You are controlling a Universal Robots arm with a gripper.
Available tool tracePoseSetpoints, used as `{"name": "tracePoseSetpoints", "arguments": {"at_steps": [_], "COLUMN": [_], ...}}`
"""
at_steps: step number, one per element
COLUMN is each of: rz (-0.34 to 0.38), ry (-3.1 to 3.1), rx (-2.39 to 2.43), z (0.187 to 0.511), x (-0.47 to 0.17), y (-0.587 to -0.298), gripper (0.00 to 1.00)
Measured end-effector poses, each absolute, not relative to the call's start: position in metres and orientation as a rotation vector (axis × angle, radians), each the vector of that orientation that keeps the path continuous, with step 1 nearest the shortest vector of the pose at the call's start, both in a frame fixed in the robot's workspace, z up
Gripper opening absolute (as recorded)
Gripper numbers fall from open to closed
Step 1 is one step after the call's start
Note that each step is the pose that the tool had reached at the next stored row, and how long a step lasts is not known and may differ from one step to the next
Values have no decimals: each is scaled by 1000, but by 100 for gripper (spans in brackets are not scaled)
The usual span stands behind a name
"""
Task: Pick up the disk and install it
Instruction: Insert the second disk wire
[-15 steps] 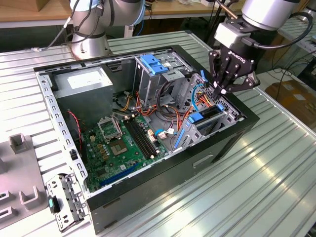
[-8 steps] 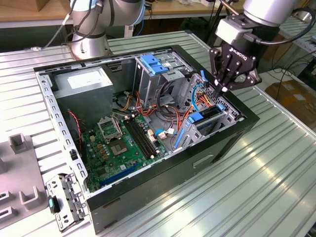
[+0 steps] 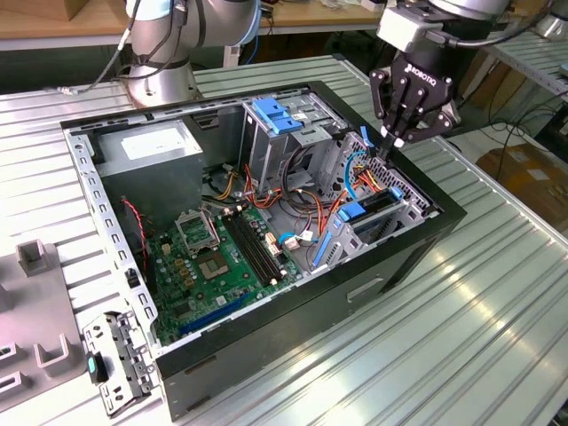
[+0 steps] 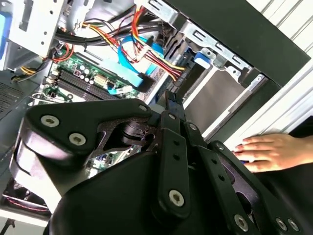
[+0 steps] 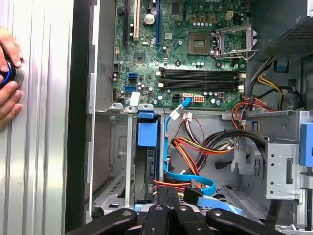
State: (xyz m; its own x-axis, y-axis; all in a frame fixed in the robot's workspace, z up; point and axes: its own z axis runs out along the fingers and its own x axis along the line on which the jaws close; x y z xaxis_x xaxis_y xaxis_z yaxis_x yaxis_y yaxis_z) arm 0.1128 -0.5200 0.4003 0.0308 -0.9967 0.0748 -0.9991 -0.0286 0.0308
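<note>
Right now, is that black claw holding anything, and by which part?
It cannot be told. The gripper hangs over the computer case's drive bay, and what its fingertips hold, if anything, is not visible.

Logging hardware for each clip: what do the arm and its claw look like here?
The arm is silver-grey tubing, a dark cable running beside it. The claw is matte black with several jointed fingers held by silver screws; white lettering marks its body, under a pale grey wrist block.

The grey, jointed robot arm reaches down from the exterior view's top edge, its black three-fingered gripper pointing straight down, fingers drawn together at the tips.
</note>
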Motion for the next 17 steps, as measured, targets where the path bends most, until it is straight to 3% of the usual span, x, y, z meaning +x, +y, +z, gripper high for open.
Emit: {"name": "tracePoseSetpoints", "arguments": {"at_steps": [6, 12, 13, 15, 17], "rz": [62, 75, 82, 99, 114], "ry": [-2120, -2112, -2109, -2100, -2093], "rx": [2187, 2179, 2176, 2167, 2158], "z": [401, 395, 394, 391, 387], "x": [113, 113, 113, 113, 113], "y": [-495, -489, -489, -488, -487], "gripper": [11, 11, 11, 24, 24]}}
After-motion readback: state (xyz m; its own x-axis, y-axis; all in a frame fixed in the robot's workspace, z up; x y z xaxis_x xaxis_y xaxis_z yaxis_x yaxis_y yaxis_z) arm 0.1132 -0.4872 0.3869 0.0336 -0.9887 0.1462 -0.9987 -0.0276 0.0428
